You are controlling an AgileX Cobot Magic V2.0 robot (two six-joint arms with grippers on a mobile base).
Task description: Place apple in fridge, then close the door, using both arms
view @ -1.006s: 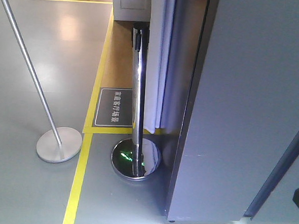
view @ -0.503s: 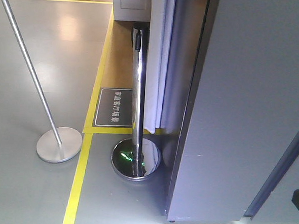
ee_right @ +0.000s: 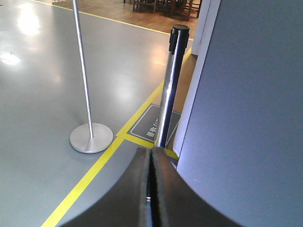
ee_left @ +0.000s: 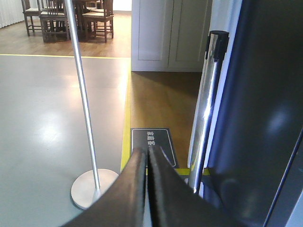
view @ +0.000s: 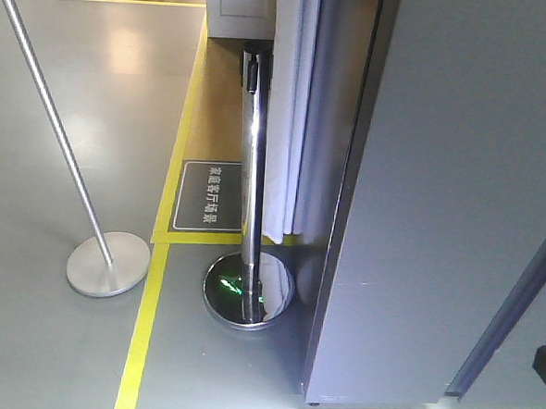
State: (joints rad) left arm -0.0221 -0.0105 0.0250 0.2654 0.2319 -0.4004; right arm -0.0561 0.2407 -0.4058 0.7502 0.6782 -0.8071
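Both black grippers, left [ee_left: 147, 163] and right [ee_right: 150, 163], pinched empty; tall dark grey fridge [view: 449, 206] stands right of both, apple unseen, probably inside.

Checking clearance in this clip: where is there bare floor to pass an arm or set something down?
Open grey floor lies left of the yellow line, around the matte pole base. It is crowded where the chrome stanchion stands close beside the fridge and white curtain.

The grey fridge [view: 450, 197] fills the view from 12 to 5 o'clock. A chrome post [view: 252, 185] stands just beside it, a thinner pole [view: 51, 121] leaning at 9 o'clock left of the yellow tape [view: 144, 336].
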